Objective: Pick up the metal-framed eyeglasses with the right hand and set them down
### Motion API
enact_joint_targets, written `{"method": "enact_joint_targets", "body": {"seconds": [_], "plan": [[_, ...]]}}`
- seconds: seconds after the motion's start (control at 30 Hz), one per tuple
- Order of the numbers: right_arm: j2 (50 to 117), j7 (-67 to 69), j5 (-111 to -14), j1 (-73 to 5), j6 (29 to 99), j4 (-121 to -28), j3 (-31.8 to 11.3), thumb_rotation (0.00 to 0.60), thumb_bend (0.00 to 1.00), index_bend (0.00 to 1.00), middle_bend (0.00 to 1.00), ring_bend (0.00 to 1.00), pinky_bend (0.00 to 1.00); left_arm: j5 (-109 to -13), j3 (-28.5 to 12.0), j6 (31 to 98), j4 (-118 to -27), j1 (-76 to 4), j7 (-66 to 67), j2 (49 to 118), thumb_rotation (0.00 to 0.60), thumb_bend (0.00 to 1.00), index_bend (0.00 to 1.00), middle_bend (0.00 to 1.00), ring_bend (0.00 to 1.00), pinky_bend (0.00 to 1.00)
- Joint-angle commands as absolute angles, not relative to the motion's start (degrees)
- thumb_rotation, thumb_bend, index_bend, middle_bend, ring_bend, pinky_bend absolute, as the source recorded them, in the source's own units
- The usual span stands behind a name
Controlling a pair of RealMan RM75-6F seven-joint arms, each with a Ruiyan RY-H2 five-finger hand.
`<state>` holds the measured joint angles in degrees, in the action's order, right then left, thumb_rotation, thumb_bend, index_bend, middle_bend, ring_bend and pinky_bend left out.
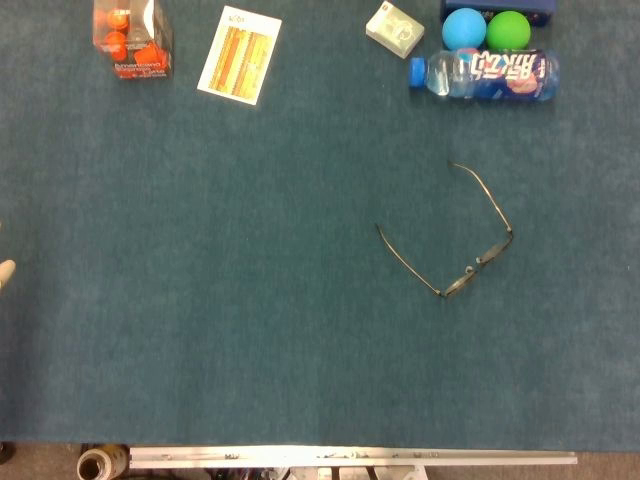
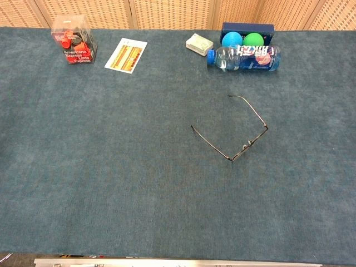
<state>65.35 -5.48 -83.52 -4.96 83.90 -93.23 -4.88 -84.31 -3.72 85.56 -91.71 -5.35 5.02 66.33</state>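
The metal-framed eyeglasses lie on the blue-green table cloth, right of centre. Both thin temples are unfolded and point toward the far side, and the lens front faces the near right. Nothing touches them. My right hand shows in neither view. At the left edge of the head view a small pale tip pokes in, which looks like a finger of my left hand. Too little of it shows to tell how the hand is held.
Along the far edge stand a clear box of orange items, a striped card, a small white box, a lying water bottle, and a blue ball and green ball in front of a blue box.
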Motion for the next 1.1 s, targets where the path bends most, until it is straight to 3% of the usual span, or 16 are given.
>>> {"method": "enact_joint_targets", "body": {"seconds": [0.03, 0.63, 1.1], "plan": [[65.61, -5.35, -83.8, -5.0, 83.72, -92.96, -4.58, 0.6, 0.38, 0.57, 0.44, 0.36, 0.46, -84.53, -3.31, 85.08, -91.84, -5.49, 5.67, 66.39, 0.6, 0.04, 0.48, 0.47, 0.48, 0.63], [66.69, -4.39, -85.2, -5.8, 83.57, -90.85, -4.56, 0.6, 0.38, 0.57, 0.44, 0.36, 0.46, -84.63, -2.38, 85.18, -91.21, -4.98, 6.61, 66.84, 0.6, 0.04, 0.48, 0.47, 0.48, 0.63], [70.39, -8.3, -87.41, -12.07, 78.64, -89.06, -6.29, 0.6, 0.37, 0.57, 0.44, 0.35, 0.46, -84.46, -2.16, 85.2, -89.03, -4.51, 4.61, 66.83, 0.6, 0.04, 0.48, 0.47, 0.48, 0.63]]}}
